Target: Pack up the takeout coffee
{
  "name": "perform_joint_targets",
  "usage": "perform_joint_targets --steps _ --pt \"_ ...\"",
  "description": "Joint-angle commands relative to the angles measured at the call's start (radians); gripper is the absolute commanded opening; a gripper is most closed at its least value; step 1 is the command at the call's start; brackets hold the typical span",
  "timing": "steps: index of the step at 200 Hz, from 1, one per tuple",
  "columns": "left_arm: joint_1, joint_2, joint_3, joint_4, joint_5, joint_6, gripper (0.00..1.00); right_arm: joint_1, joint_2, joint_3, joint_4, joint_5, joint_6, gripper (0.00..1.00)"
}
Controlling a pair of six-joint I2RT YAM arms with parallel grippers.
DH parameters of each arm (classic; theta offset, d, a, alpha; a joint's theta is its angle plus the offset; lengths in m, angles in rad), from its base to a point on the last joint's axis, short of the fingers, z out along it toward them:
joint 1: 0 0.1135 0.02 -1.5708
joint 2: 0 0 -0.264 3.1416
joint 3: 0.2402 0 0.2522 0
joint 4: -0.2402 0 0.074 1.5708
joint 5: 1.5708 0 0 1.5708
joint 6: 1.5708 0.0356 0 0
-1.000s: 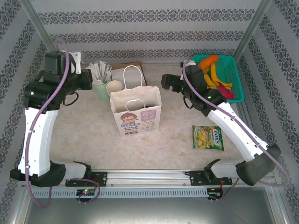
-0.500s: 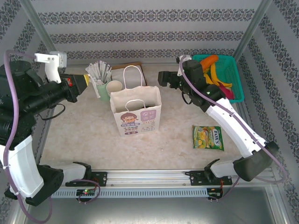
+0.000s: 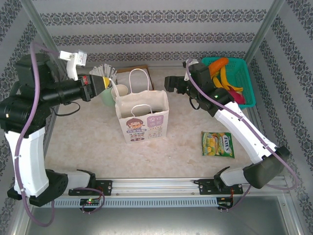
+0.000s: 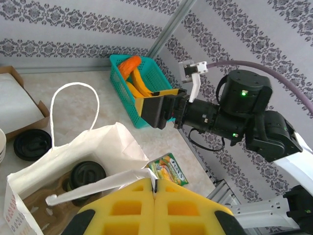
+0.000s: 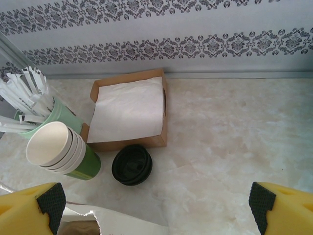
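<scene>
Sitting in paper bag point(image 4: 112, 147), takeout coffee point(image 4: 88, 174); black lid point(image 4: 32, 144), cream cups point(image 5: 51, 144) behind.

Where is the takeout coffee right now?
Left wrist view: the takeout coffee sits inside the open paper bag, in a brown tray, left of the teal basket.

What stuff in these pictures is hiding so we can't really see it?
- Left wrist view: the paper bag walls hide everything below the black lid in the bag.
- Right wrist view: the black lid on the table is seen from above, so any cup beneath is hidden.
- Left wrist view: the white strip meets the shut left gripper; pinched or just touching, unclear.
- Top view: the snack packet print is too small.
</scene>
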Motion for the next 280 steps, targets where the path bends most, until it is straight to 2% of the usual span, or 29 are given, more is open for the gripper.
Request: perform_joint_targets --steps 1,27,88,139,156,205,238,257,280 --pt "-0.008 0.014 -0.034 0.045 -0.053 0.022 0.0 0.004 -0.024 -0.001 -0.02 0.003 -0.003 0.98" --pt "-0.007 0.042 -0.085 0.057 -0.118 0.058 0.0 0.006 -0.041 -0.014 -0.024 0.014 -0.002 0.98" --pt "-0.008 0.084 -0.211 0.058 -0.107 0.116 0.0 0.005 -0.076 -0.042 -0.032 0.037 -0.011 0.98" --pt "-0.014 0.102 -0.34 0.025 -0.242 0.155 0.0 0.006 -0.079 -0.058 -0.036 0.019 -0.019 0.98" --pt "-0.035 0.125 -0.353 0.019 -0.311 0.154 0.0 0.007 -0.07 -0.059 -0.036 -0.001 -0.016 0.98" --pt "-0.136 0.19 -0.404 0.056 -0.366 0.17 0.01 0.009 -0.058 -0.062 -0.042 -0.02 -0.017 0.98" --pt "-0.216 0.268 -0.398 0.063 -0.402 0.178 0.12 0.009 -0.07 -0.069 -0.044 -0.037 -0.021 0.98" --pt "-0.251 0.341 -0.362 0.066 -0.399 0.164 0.32 0.009 -0.063 -0.071 -0.042 -0.074 -0.02 0.98" --pt "-0.28 0.383 -0.319 0.074 -0.327 0.171 0.51 0.011 -0.049 -0.08 -0.031 -0.124 -0.008 0.98"
